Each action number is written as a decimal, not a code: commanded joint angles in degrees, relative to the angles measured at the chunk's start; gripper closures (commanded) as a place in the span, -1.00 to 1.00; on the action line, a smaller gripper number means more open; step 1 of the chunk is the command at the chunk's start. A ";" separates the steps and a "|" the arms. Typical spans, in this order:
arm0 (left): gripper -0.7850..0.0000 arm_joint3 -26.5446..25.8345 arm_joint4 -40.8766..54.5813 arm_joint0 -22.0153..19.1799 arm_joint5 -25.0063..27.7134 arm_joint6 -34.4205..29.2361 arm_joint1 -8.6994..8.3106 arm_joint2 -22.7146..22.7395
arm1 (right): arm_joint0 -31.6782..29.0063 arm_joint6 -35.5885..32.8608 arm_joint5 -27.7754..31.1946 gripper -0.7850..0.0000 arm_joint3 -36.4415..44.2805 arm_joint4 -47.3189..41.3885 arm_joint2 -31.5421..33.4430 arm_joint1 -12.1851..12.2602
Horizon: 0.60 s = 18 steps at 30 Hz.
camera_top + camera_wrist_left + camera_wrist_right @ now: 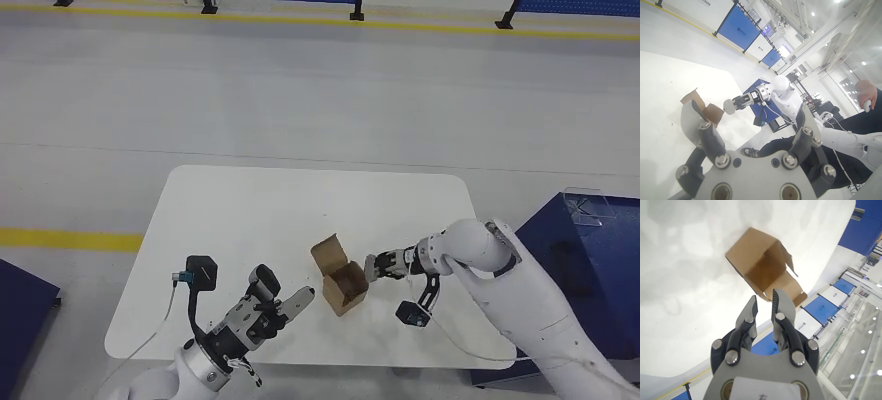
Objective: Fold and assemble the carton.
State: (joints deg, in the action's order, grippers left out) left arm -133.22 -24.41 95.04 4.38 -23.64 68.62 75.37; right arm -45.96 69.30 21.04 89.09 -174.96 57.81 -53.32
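Observation:
A small brown carton (pixel 338 276) stands on the white table (pixel 250 215) near its front edge, its top open and one flap raised at the far side. My right gripper (pixel 372 267) is just beside the carton's right wall; in its wrist view the right gripper (pixel 765 301) is open by a narrow gap with nothing in it, right at the rim of the carton (pixel 761 264). My left gripper (pixel 283 292) is a short way to the carton's front left. In its wrist view the left gripper (pixel 748 113) is wide open and empty, and one finger partly hides the carton (pixel 712 111).
A blue cabinet (pixel 585 250) stands close to the table's right side, behind my right arm. Another blue object (pixel 20 300) sits off the table's left front corner. The table's front edge runs just below the carton.

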 commanded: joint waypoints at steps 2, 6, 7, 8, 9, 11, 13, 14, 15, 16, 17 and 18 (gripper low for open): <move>-1.00 0.00 0.00 0.00 0.00 0.00 0.00 0.00 | -2.06 -5.17 -12.82 1.00 1.70 0.49 6.28 1.04; -1.00 0.00 0.00 0.00 0.00 0.00 0.00 0.00 | -8.07 -12.74 -36.08 1.00 2.94 1.44 14.45 2.47; -1.00 0.00 0.00 0.00 0.00 0.00 0.00 0.00 | -9.40 -14.85 -41.66 1.00 2.59 3.40 16.16 2.80; -1.00 0.00 0.00 0.00 0.00 0.00 0.00 0.00 | -10.43 -18.03 -47.54 1.00 1.97 6.60 17.76 3.07; -1.00 0.00 0.00 0.00 0.00 0.00 0.00 0.00 | -11.29 -21.71 -53.36 1.00 1.19 10.30 18.93 3.24; -1.00 0.00 0.00 0.00 0.00 0.00 0.00 0.00 | -12.53 -28.75 -63.05 1.00 -1.31 17.41 20.03 3.33; -1.00 0.00 0.00 0.00 0.00 0.00 0.00 0.00 | -11.82 -36.40 -72.39 1.00 -3.02 28.96 20.79 3.28; -1.00 0.00 0.00 0.00 0.00 0.00 0.00 0.00 | -11.76 -40.94 -75.57 1.00 -4.72 32.78 20.63 3.06; -1.00 0.00 0.00 0.00 0.00 0.00 0.00 0.00 | -11.11 -44.87 -78.76 1.00 -5.40 37.64 20.52 2.87; -1.00 0.00 0.00 0.00 0.00 0.00 0.00 0.00 | -10.67 -49.19 -79.04 1.00 -5.72 42.21 19.78 2.64; -1.00 0.00 0.00 0.00 0.00 0.00 0.00 0.00 | -10.38 -53.76 -79.04 1.00 -6.18 45.94 18.69 2.47; -1.00 0.00 0.00 0.00 0.00 0.00 0.00 0.00 | -9.71 -58.71 -79.04 1.00 -6.83 49.69 17.82 2.40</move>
State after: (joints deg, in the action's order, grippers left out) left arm -133.22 -24.41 95.04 4.38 -23.64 68.62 75.37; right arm -56.24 17.62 -58.14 82.78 -131.37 76.60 -50.86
